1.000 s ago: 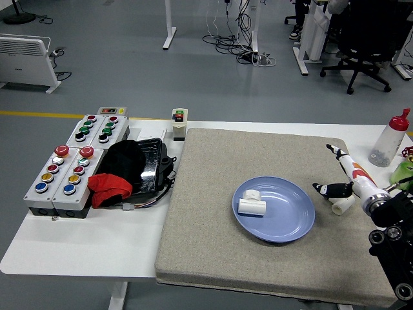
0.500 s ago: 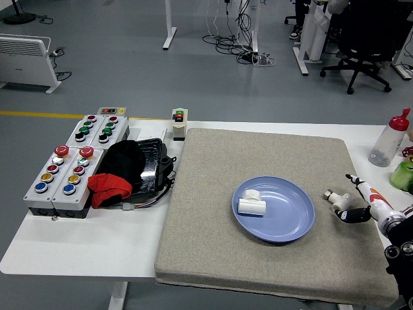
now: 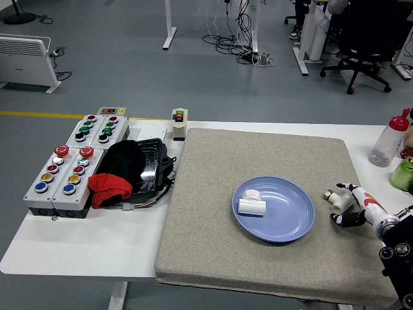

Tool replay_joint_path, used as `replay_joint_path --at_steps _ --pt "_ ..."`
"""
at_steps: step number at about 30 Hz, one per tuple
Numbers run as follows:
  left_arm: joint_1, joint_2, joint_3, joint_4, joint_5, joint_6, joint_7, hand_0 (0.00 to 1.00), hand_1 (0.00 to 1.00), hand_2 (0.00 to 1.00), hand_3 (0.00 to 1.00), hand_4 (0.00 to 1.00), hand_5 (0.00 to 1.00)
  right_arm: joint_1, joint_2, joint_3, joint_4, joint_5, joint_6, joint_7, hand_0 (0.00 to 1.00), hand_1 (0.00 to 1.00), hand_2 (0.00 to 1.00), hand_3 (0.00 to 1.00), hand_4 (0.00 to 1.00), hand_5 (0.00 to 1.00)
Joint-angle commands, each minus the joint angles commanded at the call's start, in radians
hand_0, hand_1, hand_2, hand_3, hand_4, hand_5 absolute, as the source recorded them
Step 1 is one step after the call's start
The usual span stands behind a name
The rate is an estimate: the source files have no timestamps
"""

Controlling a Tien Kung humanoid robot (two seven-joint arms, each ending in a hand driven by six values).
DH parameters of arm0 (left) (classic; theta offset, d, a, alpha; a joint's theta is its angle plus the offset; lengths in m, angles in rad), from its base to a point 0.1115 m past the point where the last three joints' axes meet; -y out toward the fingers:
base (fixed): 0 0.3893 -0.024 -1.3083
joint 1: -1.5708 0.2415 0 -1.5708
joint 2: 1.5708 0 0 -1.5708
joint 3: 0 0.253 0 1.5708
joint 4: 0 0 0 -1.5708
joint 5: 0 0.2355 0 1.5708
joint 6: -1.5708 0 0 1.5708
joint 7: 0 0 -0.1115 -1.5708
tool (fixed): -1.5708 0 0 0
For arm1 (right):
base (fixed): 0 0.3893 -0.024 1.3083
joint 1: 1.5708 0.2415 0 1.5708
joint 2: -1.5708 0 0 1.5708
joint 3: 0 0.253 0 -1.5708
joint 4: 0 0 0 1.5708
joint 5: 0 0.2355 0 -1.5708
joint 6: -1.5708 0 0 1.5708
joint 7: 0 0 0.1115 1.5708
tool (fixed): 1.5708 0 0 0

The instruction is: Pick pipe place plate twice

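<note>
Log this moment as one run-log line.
right hand: open beside second pipe on mat | plate: one pipe inside | left hand: not in view

Only one view is given, so nothing is shared with a second camera. The scene is seen from high up on the robot's side, looking forward and down across the white table. The table's near edge is in view near the bottom of the picture, and its right edge runs out of the picture. Beyond the far edge, a good stretch of grey floor is taken in, so it's framed pretty wide, not close.
</note>
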Motion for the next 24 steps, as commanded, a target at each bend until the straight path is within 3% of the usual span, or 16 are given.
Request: replay_joint_path --at_steps 4,5,10,11,17,24 --pt "-0.001 0.000 0.005 0.000 -0.006 -0.001 -0.002 0.692 0.664 0.681 0.612 0.252 0.998 0.006 -0.002 -0.003 -0.010 -0.025 -0.005 0.010 0.709 0.730 0.746 0.767 0.727 0.286" --pt "-0.001 0.000 0.006 0.000 -0.008 -0.001 -0.003 0.691 0.664 0.681 0.612 0.250 0.998 0.007 -0.002 -0.004 -0.012 -0.031 -0.007 0.011 0.481 0.577 0.592 0.690 0.676 0.245" --pt "-0.002 0.001 0.009 -0.001 -0.011 -0.002 -0.004 0.691 0.664 0.681 0.612 0.250 0.998 0.009 -0.004 -0.004 -0.018 -0.037 -0.040 0.020 0.481 0.577 0.592 0.690 0.676 0.245" --pt "-0.002 0.001 0.009 -0.001 -0.011 -0.002 -0.004 0.692 0.664 0.681 0.613 0.250 0.998 0.009 -0.004 -0.004 -0.019 -0.036 -0.044 0.020 0.372 0.492 0.550 0.661 0.595 0.182" --pt "-0.002 0.001 0.010 -0.001 -0.011 -0.002 -0.004 0.692 0.665 0.681 0.613 0.249 0.998 0.003 -0.005 -0.003 -0.010 -0.032 -0.046 0.019 0.349 0.473 0.536 0.635 0.563 0.170" --pt "-0.002 0.001 0.008 -0.001 -0.007 -0.003 -0.002 0.692 0.665 0.681 0.613 0.249 0.998 -0.015 -0.016 -0.036 0.075 -0.009 -0.059 0.017 0.349 0.470 0.534 0.632 0.575 0.183"
